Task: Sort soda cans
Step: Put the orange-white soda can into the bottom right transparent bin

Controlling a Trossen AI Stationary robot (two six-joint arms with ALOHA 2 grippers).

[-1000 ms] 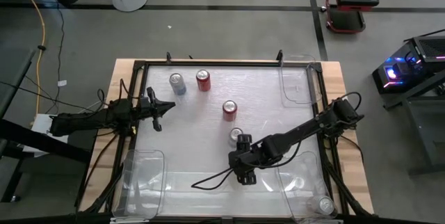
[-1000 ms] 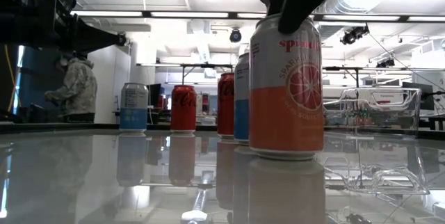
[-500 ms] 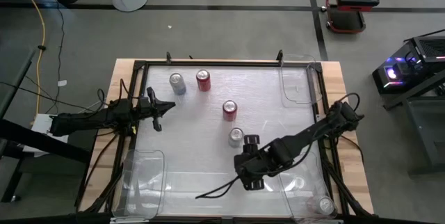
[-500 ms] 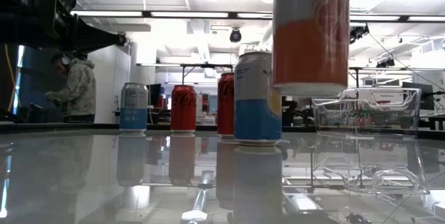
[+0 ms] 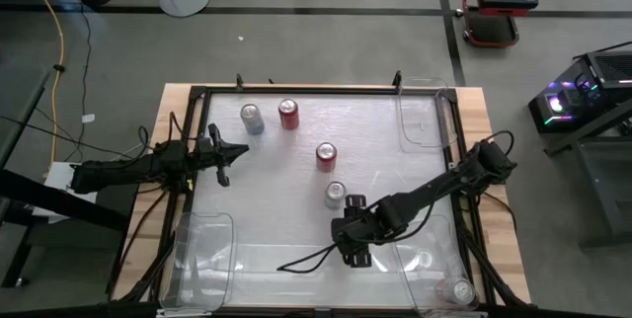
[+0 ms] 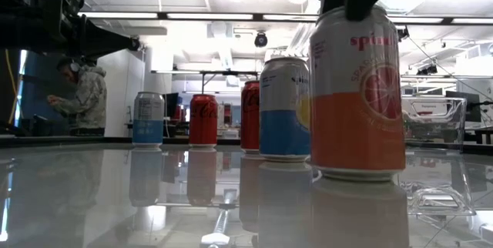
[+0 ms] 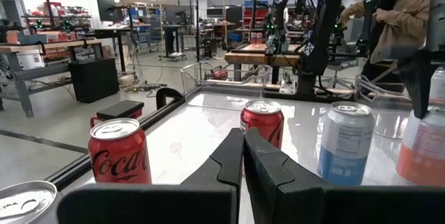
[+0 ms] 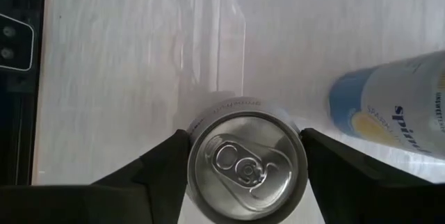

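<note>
My right gripper [image 5: 351,242] is near the table's middle front, shut on a silver and orange can [image 6: 358,98] that shows from above in the right wrist view [image 8: 247,158]. A silver can with a blue band [image 6: 285,108] stands just beyond it [image 5: 335,195]. Two red cans [image 5: 326,156] [image 5: 288,114] and a silver-blue can [image 5: 252,118] stand upright farther back and to the left. Another can [image 5: 462,291] sits in the near right bin. My left gripper [image 5: 223,156] hovers shut at the table's left side, touching nothing. My right gripper pinches the orange can at its upper wall [image 8: 198,137], just below the silver top, one finger [image 8: 163,165] on each side. The fingers come from above, pointing down. The can stands upright, its base [image 6: 358,175] meeting its own reflection on the table.
Clear plastic bins sit at the near left corner [image 5: 202,249], the far right corner [image 5: 420,116] and the near right corner [image 5: 439,269]. A black frame [image 5: 296,90] rims the glossy table. A cable [image 5: 301,257] trails from the right gripper. A person [image 6: 85,98] stands in the room behind.
My right gripper lifted the orange can clear of the table, carried it toward the near edge and a little to the right, then lowered it until its base is down at the table again. It stayed shut on the can, which stayed upright.
</note>
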